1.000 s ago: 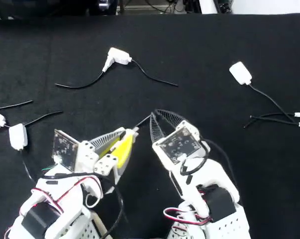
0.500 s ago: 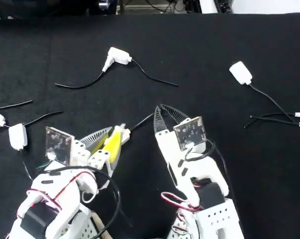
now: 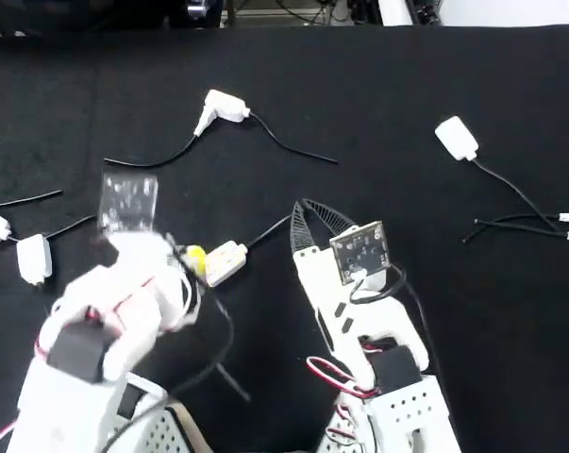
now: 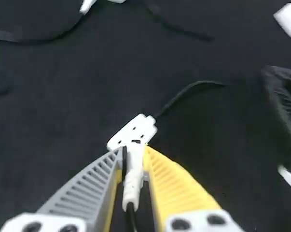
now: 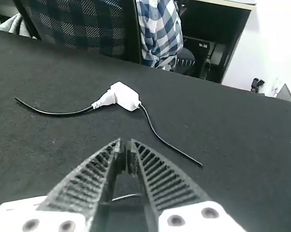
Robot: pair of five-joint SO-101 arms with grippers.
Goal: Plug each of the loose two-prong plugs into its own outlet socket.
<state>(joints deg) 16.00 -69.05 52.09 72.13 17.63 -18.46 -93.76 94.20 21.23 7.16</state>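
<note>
The step in hand looks like mating the first pair. The left gripper [image 4: 132, 153] is clamped on a white two-prong plug [image 4: 130, 181], its cord running back between the grey and yellow fingers. The plug's nose sits against a white outlet socket [image 4: 134, 133] held up over the black table [image 4: 48, 96] directly ahead of the fingertips. The socket's own black cord curls away beyond it. I cannot tell whether the prongs are fully seated or only partly in.

The right gripper [image 5: 125, 145] is nearly closed on nothing. Well ahead of its tips lies another white connector [image 5: 120, 95] with a cord leaving each end. In the high view this gripper [image 3: 303, 206] sits just beside the socket [image 3: 225, 259], on the far side from the left gripper [image 3: 197, 260].

The next move probably calls for a straight push along the socket's axis. The socket hangs on the held plug, clear of the cloth, so bracing it from behind with the right gripper looks wise. More white pieces, such as one [image 3: 456, 139] far off to the right, remain to be paired.

Compared with a second ago, the left arm has swung down and over. Its fingertips now sit lower over the table, with the fingers pointing more steeply down at the socket. The right arm has drawn in slightly and turned, then kept still over the last half second.
</note>
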